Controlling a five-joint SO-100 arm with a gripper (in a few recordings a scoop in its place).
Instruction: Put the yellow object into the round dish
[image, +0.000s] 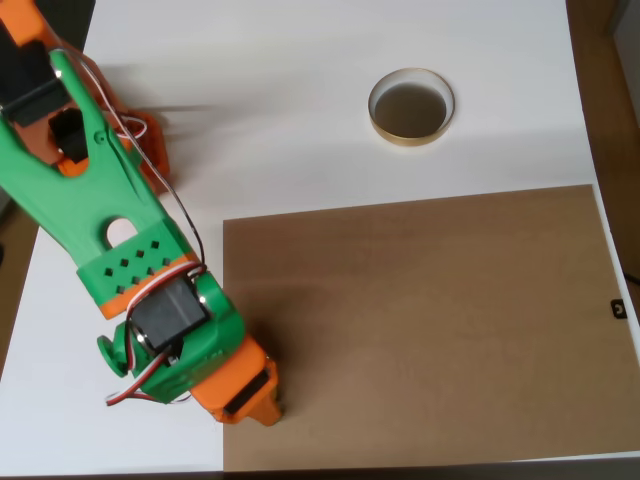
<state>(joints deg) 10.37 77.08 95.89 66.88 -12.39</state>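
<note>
The dish (411, 106) is a small shallow circle with a pale gold rim and a dark brownish inside, sitting on the white table (300, 90) at upper right in the overhead view, just above the board (430, 320). That board is large, flat, brown and rectangular. The green and orange arm (110, 230) reaches from upper left to the board's lower left corner; its gripper (250, 400) points down, jaws hidden, so I cannot tell their state.
</note>
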